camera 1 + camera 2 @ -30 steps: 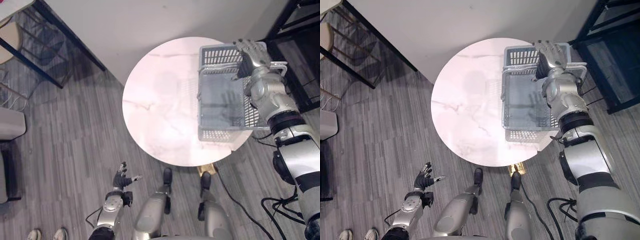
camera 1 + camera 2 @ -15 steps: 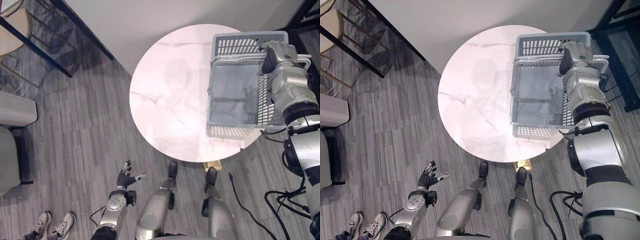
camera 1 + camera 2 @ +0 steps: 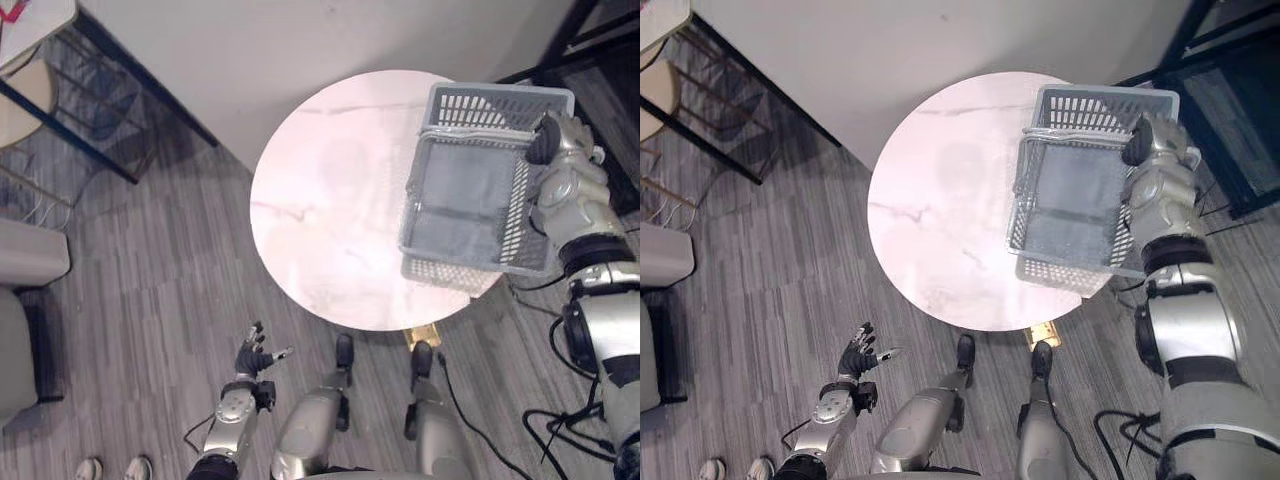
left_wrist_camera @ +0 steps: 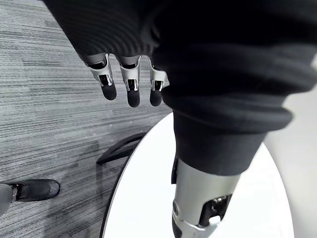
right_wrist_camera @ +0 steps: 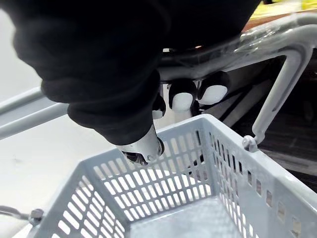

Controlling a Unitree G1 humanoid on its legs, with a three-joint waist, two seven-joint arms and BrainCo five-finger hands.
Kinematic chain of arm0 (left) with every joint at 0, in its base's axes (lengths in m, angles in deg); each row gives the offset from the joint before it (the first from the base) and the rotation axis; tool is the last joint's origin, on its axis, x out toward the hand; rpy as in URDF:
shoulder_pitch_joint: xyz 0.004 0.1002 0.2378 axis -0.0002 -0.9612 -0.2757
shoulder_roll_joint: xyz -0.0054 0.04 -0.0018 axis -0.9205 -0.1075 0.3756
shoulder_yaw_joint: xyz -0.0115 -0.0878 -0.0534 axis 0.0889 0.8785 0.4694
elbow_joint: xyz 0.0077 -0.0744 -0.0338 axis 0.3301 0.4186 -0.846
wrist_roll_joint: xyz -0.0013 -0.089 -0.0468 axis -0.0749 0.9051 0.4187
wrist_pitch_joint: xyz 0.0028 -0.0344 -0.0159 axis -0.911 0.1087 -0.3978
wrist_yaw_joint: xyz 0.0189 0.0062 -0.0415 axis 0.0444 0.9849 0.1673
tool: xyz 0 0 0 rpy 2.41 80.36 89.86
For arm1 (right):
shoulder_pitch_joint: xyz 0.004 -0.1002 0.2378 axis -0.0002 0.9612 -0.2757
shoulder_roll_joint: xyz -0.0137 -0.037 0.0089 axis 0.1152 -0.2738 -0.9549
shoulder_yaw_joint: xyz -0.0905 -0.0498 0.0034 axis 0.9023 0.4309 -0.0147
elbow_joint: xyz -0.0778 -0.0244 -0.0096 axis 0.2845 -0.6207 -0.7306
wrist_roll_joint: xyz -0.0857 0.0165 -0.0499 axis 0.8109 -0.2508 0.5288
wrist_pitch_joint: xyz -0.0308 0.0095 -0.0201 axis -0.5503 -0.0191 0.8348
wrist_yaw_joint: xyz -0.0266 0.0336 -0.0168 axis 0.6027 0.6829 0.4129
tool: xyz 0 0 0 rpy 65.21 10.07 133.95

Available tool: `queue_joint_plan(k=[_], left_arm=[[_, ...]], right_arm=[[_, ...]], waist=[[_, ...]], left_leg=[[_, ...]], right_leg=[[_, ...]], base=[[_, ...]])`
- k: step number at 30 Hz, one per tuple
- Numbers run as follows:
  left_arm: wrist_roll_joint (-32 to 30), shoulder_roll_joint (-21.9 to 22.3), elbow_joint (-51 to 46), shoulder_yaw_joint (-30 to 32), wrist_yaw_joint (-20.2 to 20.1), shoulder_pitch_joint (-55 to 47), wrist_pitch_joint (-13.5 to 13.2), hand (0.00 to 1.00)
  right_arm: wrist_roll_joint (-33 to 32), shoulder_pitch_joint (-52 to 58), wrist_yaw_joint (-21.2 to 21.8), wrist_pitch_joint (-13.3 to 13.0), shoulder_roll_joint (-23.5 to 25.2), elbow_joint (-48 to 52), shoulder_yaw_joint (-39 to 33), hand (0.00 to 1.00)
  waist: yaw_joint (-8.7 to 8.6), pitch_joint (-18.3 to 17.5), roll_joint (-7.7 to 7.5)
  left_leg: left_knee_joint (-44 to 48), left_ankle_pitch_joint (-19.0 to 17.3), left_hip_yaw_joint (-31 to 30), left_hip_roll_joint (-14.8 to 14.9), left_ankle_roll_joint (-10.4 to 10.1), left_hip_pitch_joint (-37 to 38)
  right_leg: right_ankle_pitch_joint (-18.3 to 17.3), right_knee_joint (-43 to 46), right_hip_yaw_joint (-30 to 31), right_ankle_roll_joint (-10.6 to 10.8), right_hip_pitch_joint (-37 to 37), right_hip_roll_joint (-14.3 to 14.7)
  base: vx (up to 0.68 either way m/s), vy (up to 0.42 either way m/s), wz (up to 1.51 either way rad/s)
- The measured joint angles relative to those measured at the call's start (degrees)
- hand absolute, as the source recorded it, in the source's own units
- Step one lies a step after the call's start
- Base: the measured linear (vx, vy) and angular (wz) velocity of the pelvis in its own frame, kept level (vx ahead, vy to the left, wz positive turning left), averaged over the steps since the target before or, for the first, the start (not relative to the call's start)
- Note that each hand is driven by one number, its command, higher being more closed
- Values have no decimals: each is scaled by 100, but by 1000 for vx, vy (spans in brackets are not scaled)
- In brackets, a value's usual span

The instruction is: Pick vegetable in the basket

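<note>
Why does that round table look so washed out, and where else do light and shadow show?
Left eye view: the table top throws back the room light, its veins faint; dark frame legs lay shadows on the floor. Left wrist view: the table top reads plain white. Right wrist view: bright glints run along the basket handle in the right hand.

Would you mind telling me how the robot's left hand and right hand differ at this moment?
The left hand hangs low over the floor, while the right hand is up at the table's right edge. The left hand's fingers are spread and hold nothing; the right hand's are curled round the handle of the basket. Both wear dark ribbed covers.
</note>
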Motion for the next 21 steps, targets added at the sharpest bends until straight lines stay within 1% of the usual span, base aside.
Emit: queue_joint_plan(k=[1, 2, 3, 4, 5, 6, 7, 9, 10, 12, 13, 14, 15, 17, 19, 21], left_arm=[[-26, 4, -42, 152, -7, -107, 9, 0], [-41, 4, -89, 218, -6, -165, 12, 0], [-98, 1, -168, 327, -12, -257, 19, 0], [-165, 0, -216, 415, -27, -323, 38, 0], [-178, -1, -216, 464, -36, -344, 47, 0], [-228, -8, -222, 563, -73, -412, 67, 0], [-270, -6, -224, 641, -130, -486, 103, 0], [-360, -6, -228, 738, -145, -585, 109, 0], [-399, -7, -240, 777, -145, -611, 109, 0], [-450, -7, -247, 940, -146, -701, 114, 0], [-457, -9, -248, 969, -145, -719, 114, 0], [-461, -10, -248, 1010, -147, -771, 114, 0], [-478, -9, -248, 1040, -147, -805, 116, 0], [-520, -8, -250, 1057, -147, -836, 117, 0], [-579, 0, -251, 1067, -147, -885, 117, 0], [-620, 28, -346, 1079, -144, -919, 120, 0]], right_arm=[[-408, 672, -15, -71, 151, 676, -148, 100], [-573, 972, -15, -123, 242, 935, -235, 100], [-878, 1529, -12, -256, 412, 1330, -366, 100], [-1090, 2074, -7, -316, 588, 1692, -465, 100], [-1197, 2333, 5, -373, 667, 1831, -506, 100], [-1385, 2828, 51, -478, 788, 2074, -514, 100], [-1537, 3350, 127, -529, 880, 2322, -551, 100], [-1643, 3996, 275, -588, 1021, 2530, -732, 100], [-1692, 4196, 303, -621, 1076, 2560, -806, 100], [-1936, 4833, 450, -649, 1315, 2584, -990, 100], [-2037, 4975, 508, -649, 1374, 2583, -1008, 100], [-2151, 5239, 603, -649, 1492, 2583, -1001, 100], [-2279, 5439, 705, -649, 1620, 2583, -1001, 100], [-2323, 5614, 799, -650, 1770, 2582, -997, 100], [-2325, 5722, 848, -650, 1987, 2582, -981, 100], [-2418, 5755, 890, -651, 2134, 2583, -950, 100]], waist=[[-86, -57, -112], [-110, -101, -170], [-205, -154, -271], [-284, -239, -362], [-319, -300, -408], [-384, -430, -508], [-394, -601, -562], [-437, -839, -624], [-452, -901, -639], [-603, -1013, -689], [-631, -1053, -700], [-685, -1170, -720], [-695, -1222, -734], [-695, -1257, -735], [-692, -1258, -736], [-671, -1269, -774]], left_leg=[[7, -51, 54, 39, -47, 102], [21, -75, 74, 55, -52, 124], [35, -109, 85, 86, -76, 204], [57, -143, 97, 106, -99, 249], [84, -172, 116, 115, -106, 260], [168, -247, 173, 125, -113, 279], [238, -333, 244, 133, -122, 297], [287, -411, 334, 129, -119, 330], [327, -461, 366, 129, -118, 340], [421, -556, 412, 121, -112, 475], [426, -569, 428, 121, -106, 505], [428, -587, 468, 122, -101, 527], [428, -607, 545, 126, -109, 587], [434, -624, 647, 128, -107, 662], [505, -671, 802, 133, -82, 794], [684, -766, 936, 142, -49, 840]], right_leg=[[-8, 0, 56, 11, 71, 42], [-14, 0, 77, 20, 86, 55], [-27, 0, 104, 35, 159, 87], [-46, 0, 124, 60, 207, 106], [-52, 0, 161, 65, 217, 119], [-74, 3, 226, 94, 246, 128], [-100, 15, 297, 117, 254, 135], [-141, 32, 386, 137, 256, 135], [-153, 43, 412, 143, 262, 135], [-195, 55, 436, 162, 411, 124], [-197, 52, 458, 164, 434, 125], [-199, 52, 532, 165, 436, 127], [-198, 61, 568, 166, 452, 134], [-195, 101, 644, 166, 467, 136], [-199, 268, 787, 170, 491, 136], [-219, 408, 907, 198, 496, 131]], base=[[27, -10, -26], [36, -19, -25], [35, -23, -14], [33, -22, -13], [23, -8, -17], [15, 4, -27], [18, 8, -29], [23, 12, -26], [24, 17, -26], [13, 21, -15], [6, 24, -10], [15, 23, -22], [20, 20, -26], [7, 21, -32], [-12, 43, -33], [-38, 57, -30]])
